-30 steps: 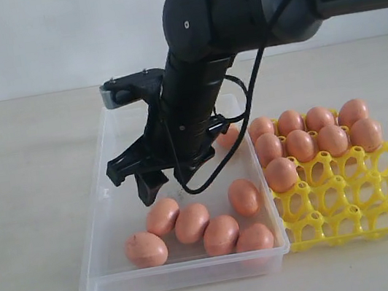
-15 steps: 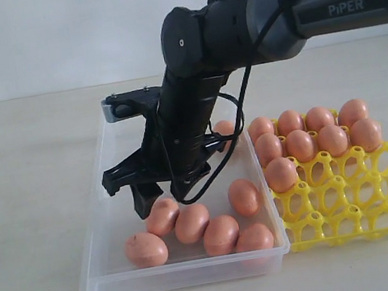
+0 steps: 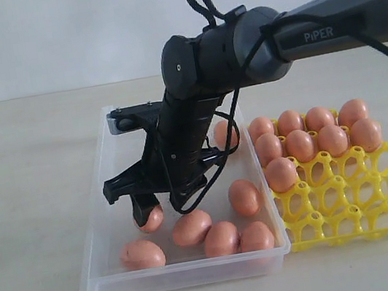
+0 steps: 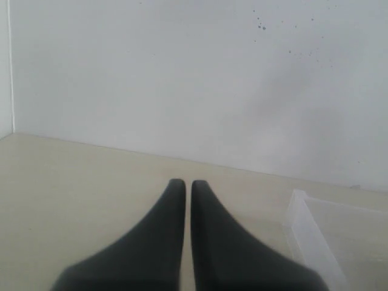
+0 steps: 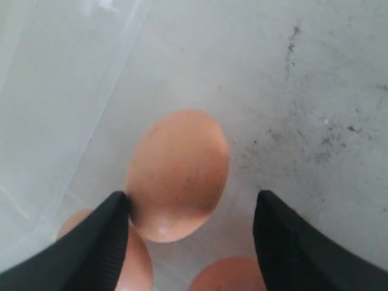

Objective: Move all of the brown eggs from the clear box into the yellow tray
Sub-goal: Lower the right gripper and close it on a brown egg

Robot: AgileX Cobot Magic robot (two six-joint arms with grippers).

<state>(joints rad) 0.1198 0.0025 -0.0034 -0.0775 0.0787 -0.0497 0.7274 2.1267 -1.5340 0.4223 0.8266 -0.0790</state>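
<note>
Right pincer [image 5: 191, 200] stands apart astride one egg [image 5: 179, 173], close to the box's [image 3: 100, 204] left wall. Five more eggs [image 3: 222, 238] crowd the box's near end. Nine fill the tray's [image 3: 358, 201] far cups, with the near rows free. Left pincer [image 4: 188, 188] is together. The arm [image 3: 349, 6] reads "PiPER".

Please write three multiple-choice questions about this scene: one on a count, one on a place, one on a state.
1. How many brown eggs sit in the yellow tray? A three; B nine; C sixteen.
2. The right gripper is: A over the tray; B inside the clear box; C outside both.
3. Its jaws are: A open; B shut empty; C shut on the tray.
Key: B, two rows of four plus one; B, it reaches down among the boxed eggs; A, a wide gap spans one egg.
</note>
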